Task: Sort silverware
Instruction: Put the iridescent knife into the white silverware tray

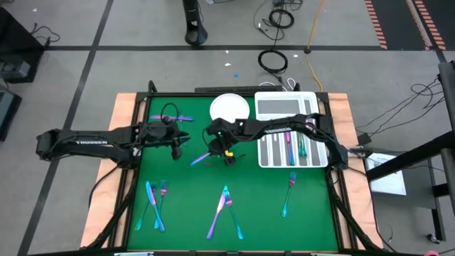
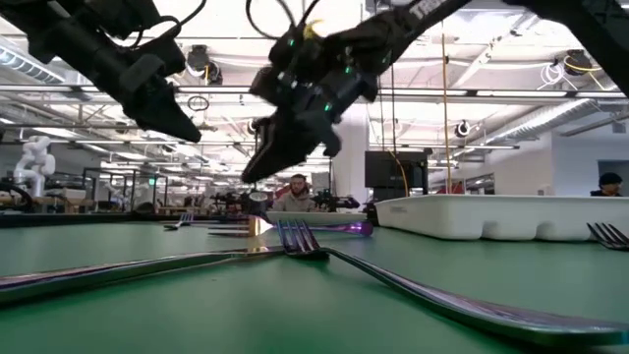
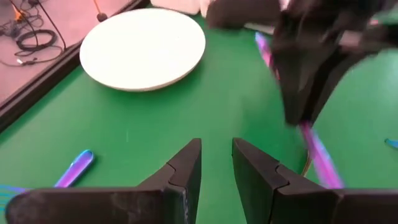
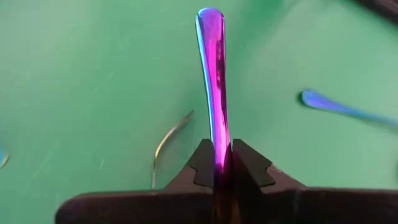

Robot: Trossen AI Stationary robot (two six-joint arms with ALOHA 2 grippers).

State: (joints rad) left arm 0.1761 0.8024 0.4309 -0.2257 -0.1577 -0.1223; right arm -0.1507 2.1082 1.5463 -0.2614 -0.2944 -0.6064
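Silverware is seen mid-sort: one iridescent piece [image 4: 212, 74] is clamped between the fingers of the right gripper [image 1: 226, 153] and held above the middle of the green table [image 1: 263, 206]. The left gripper [image 1: 179, 142], just beside it, is shown with fingers apart and nothing between them. Three pieces [image 1: 288, 147] have been laid in the white slotted tray [image 1: 284, 107] at the far right corner. About six pieces [image 1: 225, 210] are left along the near edge, one more [image 1: 178, 117] beside the white plate [image 1: 229, 108].
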